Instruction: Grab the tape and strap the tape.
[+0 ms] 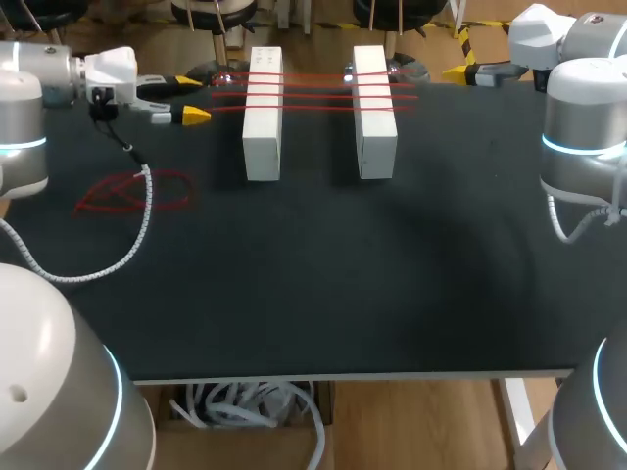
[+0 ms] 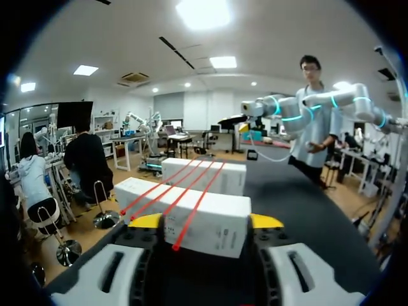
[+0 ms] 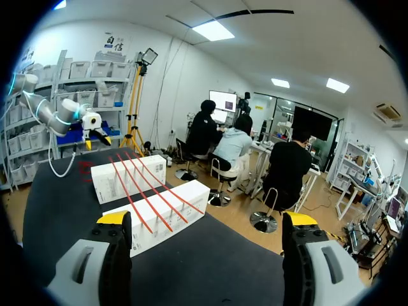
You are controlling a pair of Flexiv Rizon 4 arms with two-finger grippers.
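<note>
Two white boxes stand side by side at the back of the black table: the left box and the right box. Several red tapes are stretched across both. My left gripper hovers just left of the tapes' left ends. In the left wrist view its fingers stand partly apart, with one red tape running from the near box into the gap; neither finger presses it. My right gripper is wide open beyond the right box, and the right wrist view shows the tapes ahead of it.
A loose tangle of red tape lies on the table at the left, under my left arm's white coiled cable. The table's front edge is far from both boxes.
</note>
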